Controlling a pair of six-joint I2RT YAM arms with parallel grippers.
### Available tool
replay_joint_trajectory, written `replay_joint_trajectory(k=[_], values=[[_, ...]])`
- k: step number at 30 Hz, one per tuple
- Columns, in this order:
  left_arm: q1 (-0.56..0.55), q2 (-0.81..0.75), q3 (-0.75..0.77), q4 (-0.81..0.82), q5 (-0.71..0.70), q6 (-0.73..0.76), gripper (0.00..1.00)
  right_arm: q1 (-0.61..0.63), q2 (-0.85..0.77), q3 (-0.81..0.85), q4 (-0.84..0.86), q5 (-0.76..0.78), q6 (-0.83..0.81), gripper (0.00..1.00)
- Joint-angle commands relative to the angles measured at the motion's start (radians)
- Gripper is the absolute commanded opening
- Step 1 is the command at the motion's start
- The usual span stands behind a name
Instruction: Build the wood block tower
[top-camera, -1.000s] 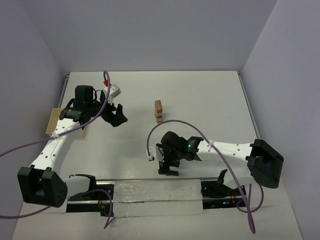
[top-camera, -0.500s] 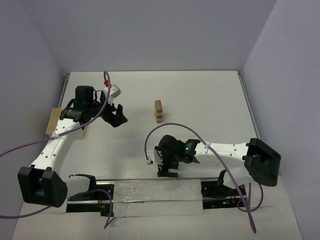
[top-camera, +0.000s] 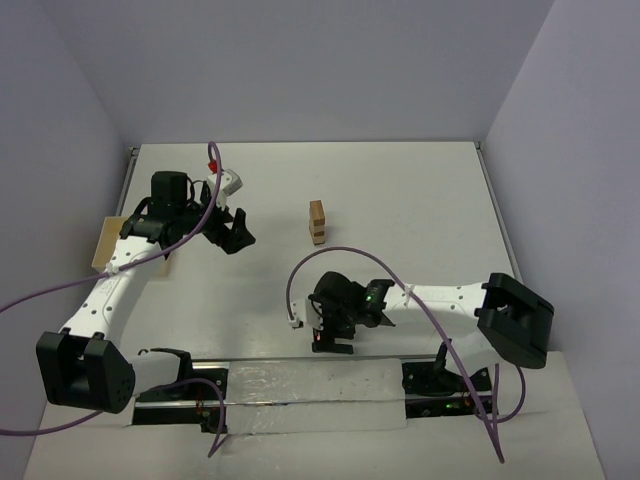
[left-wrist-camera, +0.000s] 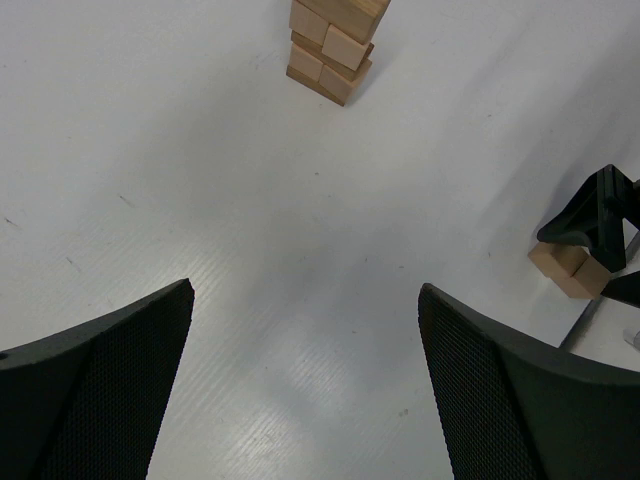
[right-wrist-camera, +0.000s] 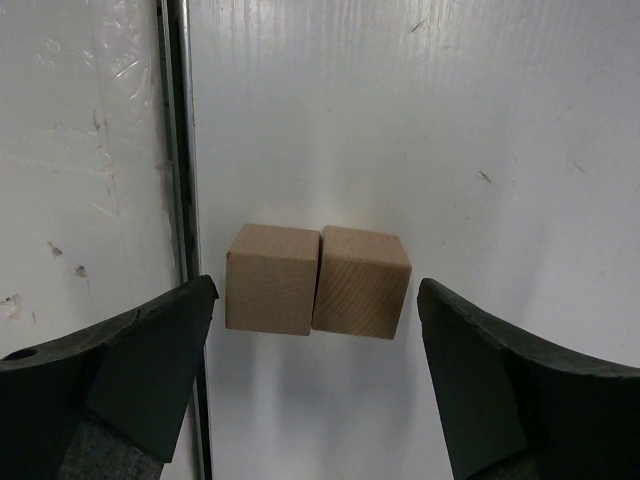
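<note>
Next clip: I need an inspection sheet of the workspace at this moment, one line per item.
Surface: white table with faint scuffs; metal rail along the near edge.
Job's things: tower upright mid-table; two cubes side by side, touching, beside the rail.
Clutter: tray at the left edge, partly hidden.
Grippers: left gripper open and empty, tower ahead of it; right gripper open, straddling the cubes, fingers not touching them.
Cables: purple cables looping loose over the table.
Surroundings: plain pale walls on three sides.
</note>
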Motion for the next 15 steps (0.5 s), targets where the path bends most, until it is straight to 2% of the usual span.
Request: replay_joint_trajectory(k=[1,6,10,15], values=[[-0.005,-0.003,0.009,0.04,0.002,0.012,0.99,0.021,0.019,0.012,0.029,0.025,0.007,0.87],[-0.005,-0.004,0.006,0.041,0.001,0.012,0.99,0.023,0.02,0.012,0.034,0.03,0.012,0.82],[-0.005,-0.001,0.006,0.043,0.003,0.01,0.99,0.022,0.018,0.01,0.039,0.036,0.016,0.7],[-0.005,-0.003,0.002,0.043,0.0,0.013,0.99,0.023,0.013,0.01,0.039,0.035,0.024,0.6]])
